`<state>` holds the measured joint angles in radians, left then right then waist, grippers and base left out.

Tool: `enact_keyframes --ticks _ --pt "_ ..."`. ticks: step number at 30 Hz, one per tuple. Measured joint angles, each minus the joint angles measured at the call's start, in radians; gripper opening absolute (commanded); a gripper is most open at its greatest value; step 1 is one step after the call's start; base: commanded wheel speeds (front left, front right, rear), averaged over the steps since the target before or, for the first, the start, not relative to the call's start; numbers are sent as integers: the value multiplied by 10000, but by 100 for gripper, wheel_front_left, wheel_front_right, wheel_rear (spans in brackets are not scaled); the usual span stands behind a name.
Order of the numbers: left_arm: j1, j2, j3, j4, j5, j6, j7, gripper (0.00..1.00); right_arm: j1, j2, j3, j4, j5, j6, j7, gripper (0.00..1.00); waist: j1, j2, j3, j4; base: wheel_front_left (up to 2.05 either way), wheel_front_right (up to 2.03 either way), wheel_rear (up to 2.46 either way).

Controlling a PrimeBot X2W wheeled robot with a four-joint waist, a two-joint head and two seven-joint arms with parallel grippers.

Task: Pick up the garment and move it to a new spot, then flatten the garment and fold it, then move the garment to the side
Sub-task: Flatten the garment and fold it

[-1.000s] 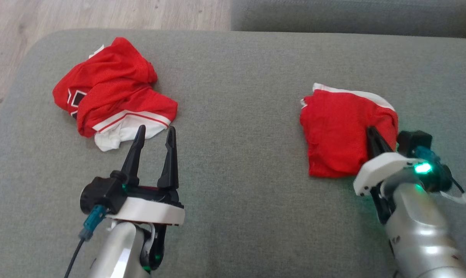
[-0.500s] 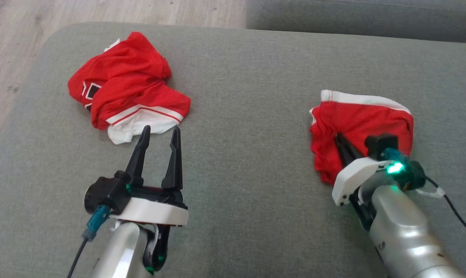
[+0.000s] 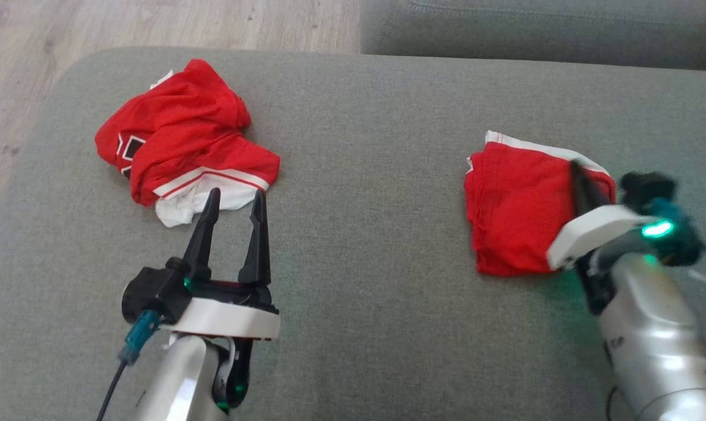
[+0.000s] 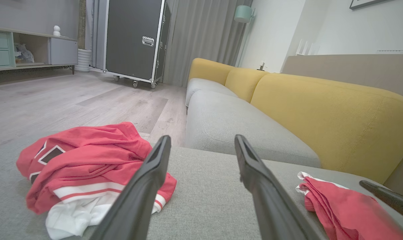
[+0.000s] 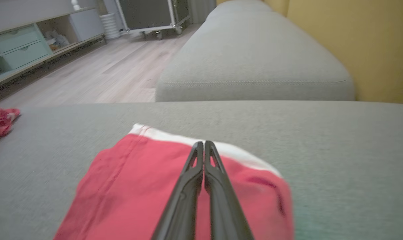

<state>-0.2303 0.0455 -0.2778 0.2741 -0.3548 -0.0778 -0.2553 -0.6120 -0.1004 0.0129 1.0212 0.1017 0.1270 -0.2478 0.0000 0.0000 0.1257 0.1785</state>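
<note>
Grey cushion [image 3: 376, 175] bears folded garment [image 3: 516, 216], crumpled jersey [image 3: 177, 146].

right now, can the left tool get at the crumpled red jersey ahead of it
Probably yes: the left tool stands open, its tips close by the crumpled red jersey, with nothing between them on the grey cushion.

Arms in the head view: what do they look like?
Both forearms are shiny silver, capped by a white plate and black housing. The left gripper and right gripper have two long, tapering black fingers. Green lights glow; teal plugs carry dark cables.
</note>
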Motion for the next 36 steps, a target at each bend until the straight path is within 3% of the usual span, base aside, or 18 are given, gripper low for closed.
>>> enact_keyframes --ticks 7,11,17,21,28,29,30,36 --pt "0 0 36 -71 29 -6 0 100 362 6 -1517 -194 -1313 0 -2 0 0 0 240 -41 0 0 0" --pt "-3 0 33 -75 29 -12 0 100 364 134 -1764 644 -1927 0 -4 0 1 0 343 -44 0 0 0" --pt "-4 0 142 -36 86 -13 0 100 195 293 -1996 903 -2178 0 -77 0 0 0 247 -229 0 0 0" --pt "0 0 244 -23 148 -15 0 100 360 382 -1843 17 -1987 0 -75 0 0 0 10 -445 0 0 0" --pt "295 0 558 -169 144 0 0 100 1460 414 -644 -2364 -378 0 -75 0 0 0 -524 -964 0 0 0" --pt "375 0 560 -182 144 13 0 100 1713 412 -606 -2805 -286 0 -75 61 0 0 -598 -1043 0 0 0" --pt "452 -2 562 -188 144 77 0 100 1952 412 -564 -3189 -180 0 -75 100 0 0 -673 -1118 0 0 0" --pt "865 2 575 -230 190 63 0 100 3114 426 -458 -4753 190 0 -77 100 -1 0 -979 -1465 0 0 0"
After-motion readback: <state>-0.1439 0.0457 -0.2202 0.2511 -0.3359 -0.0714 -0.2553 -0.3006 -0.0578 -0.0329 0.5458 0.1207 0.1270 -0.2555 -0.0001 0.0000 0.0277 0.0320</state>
